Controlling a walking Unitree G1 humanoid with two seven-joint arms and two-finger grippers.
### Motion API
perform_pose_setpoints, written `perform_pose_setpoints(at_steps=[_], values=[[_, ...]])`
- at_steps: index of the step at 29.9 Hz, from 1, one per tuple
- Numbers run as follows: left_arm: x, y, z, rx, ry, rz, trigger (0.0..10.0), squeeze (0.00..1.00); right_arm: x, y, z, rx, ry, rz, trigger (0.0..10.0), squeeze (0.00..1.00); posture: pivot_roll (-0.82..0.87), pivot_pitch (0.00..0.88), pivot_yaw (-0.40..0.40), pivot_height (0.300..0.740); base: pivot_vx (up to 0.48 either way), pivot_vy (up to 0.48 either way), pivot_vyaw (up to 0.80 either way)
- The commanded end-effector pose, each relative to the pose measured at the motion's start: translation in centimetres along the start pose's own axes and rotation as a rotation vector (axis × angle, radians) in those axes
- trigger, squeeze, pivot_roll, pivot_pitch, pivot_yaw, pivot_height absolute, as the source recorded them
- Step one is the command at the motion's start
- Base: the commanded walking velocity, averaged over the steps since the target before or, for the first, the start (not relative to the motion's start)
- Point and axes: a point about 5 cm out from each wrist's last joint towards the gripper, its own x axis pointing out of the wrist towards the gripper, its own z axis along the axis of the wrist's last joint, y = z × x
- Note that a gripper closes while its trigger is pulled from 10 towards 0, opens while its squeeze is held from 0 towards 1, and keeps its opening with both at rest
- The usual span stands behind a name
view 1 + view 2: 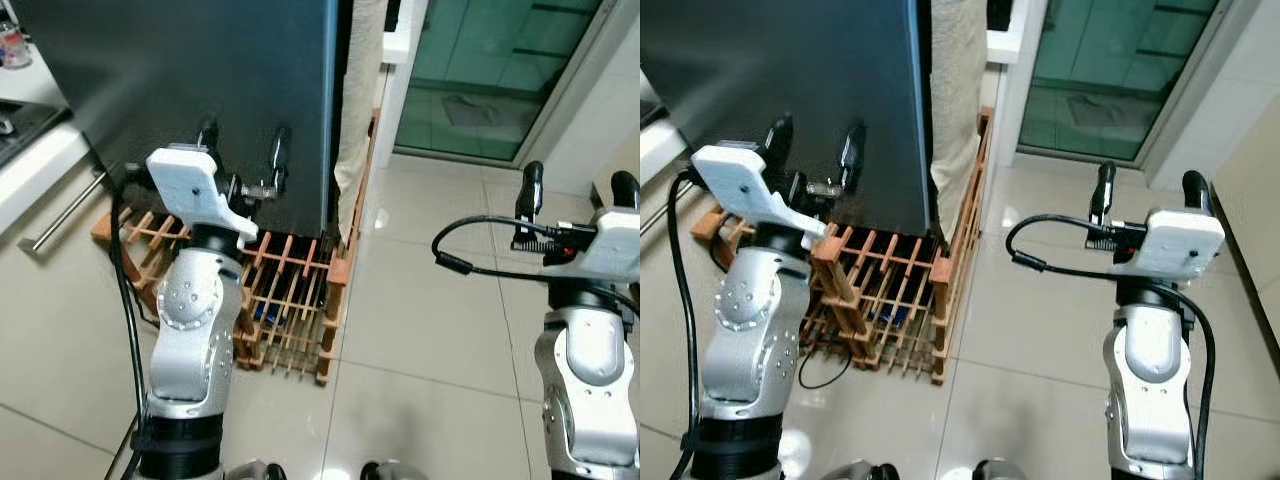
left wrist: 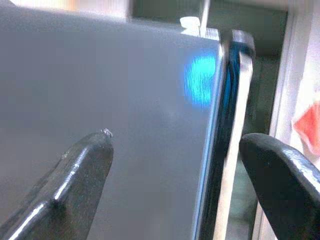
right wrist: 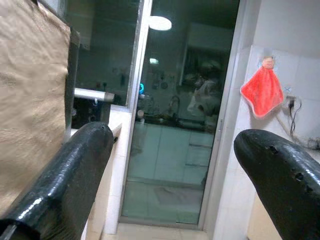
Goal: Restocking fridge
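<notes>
**Left claw lines up on the fridge door edge**

While the counter (image 1: 30, 165) sits at far left, the left gripper (image 1: 243, 150) hovers spread wide and empty, close to the dark fridge door (image 1: 200, 80), near its right-hand edge above the wooden rack (image 1: 290, 300). That door looks heavy, rigid and slick, so its free edge seems the likeliest hold. Further right, the right gripper (image 1: 1148, 190) hangs over the tiled floor (image 1: 430, 330), splayed and holding nothing.

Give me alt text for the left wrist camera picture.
The left gripper, fingers open, faces the dark grey fridge door, with the door's right edge between the fingertips. A blue light reflects on the door near that edge.
</notes>
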Motion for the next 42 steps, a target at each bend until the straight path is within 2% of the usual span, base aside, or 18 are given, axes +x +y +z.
perform_pose_setpoints(at_steps=[1, 3, 5, 8, 10, 17, 28, 33, 38, 42], values=[[0.5, 0.0, 1.3, -0.023, -0.049, 0.013, 10.0, 0.0, 0.6, 0.4, 2.3, -0.015, -0.097, 0.032, 10.0, 0.0, -0.19, 0.074, 0.009, 0.74, 0.259, 0.0, 0.0], [0.8, -0.4, 1.8, -0.051, -0.061, -0.012, 10.0, 0.0, 1.0, 0.6, 3.3, 0.002, -0.128, 0.036, 10.0, 0.0, -0.19, 0.073, 0.011, 0.74, 0.336, 0.0, 0.0], [0.8, -0.5, 1.8, -0.053, -0.06, -0.015, 10.0, 0.0, 1.1, 0.6, 3.3, 0.004, -0.128, 0.035, 10.0, 0.0, -0.19, 0.073, 0.011, 0.74, 0.42, 0.0, 0.0], [0.6, -0.7, 1.1, -0.057, -0.032, -0.036, 10.0, 0.0, 1.1, 0.5, 2.0, -0.006, -0.084, 0.029, 10.0, 0.0, -0.19, 0.067, 0.012, 0.74, 0.48, 0.0, 0.0], [0.6, -0.7, 1.1, -0.058, -0.034, -0.035, 10.0, 0.0, 1.1, 0.5, 1.9, -0.008, -0.079, 0.031, 10.0, 0.0, -0.19, 0.067, 0.012, 0.74, 0.48, 0.0, 0.0], [0.6, 0.3, 1.7, -0.039, -0.05, 0.04, 10.0, 0.0, 1.7, 1.1, 1.5, 0.003, -0.057, 0.072, 10.0, 0.0, -0.16, 0.069, -0.002, 0.74, 0.471, 0.0, 0.0], [0.7, 1.4, 1.2, 0.017, -0.015, 0.107, 10.0, 0.0, 1.9, 1.9, 0.8, 0.029, -0.041, 0.114, 10.0, 0.0, -0.16, 0.067, -0.008, 0.74, 0.0, 0.0, 0.0], [1.3, 1.3, -0.6, -0.025, 0.117, 0.073, 10.0, 0.0, 1.9, 2.0, -0.4, 0.074, 0.028, 0.101, 10.0, 0.0, -0.15, 0.074, 0.001, 0.74, 0.0, 0.0, 0.0], [0.4, 2.2, -1.2, -0.037, 0.165, 0.091, 10.0, 0.0, 1.6, 2.0, -2.1, 0.087, 0.11, 0.095, 10.0, 0.0, -0.14, 0.08, 0.011, 0.74, 0.0, 0.0, 0.0], [0.0, 2.4, -1.1, -0.045, 0.155, 0.11, 10.0, 0.0, 1.4, 2.0, -2.6, 0.089, 0.129, 0.094, 10.0, 0.0, -0.14, 0.077, 0.008, 0.74, 0.0, -0.36, 0.0]])
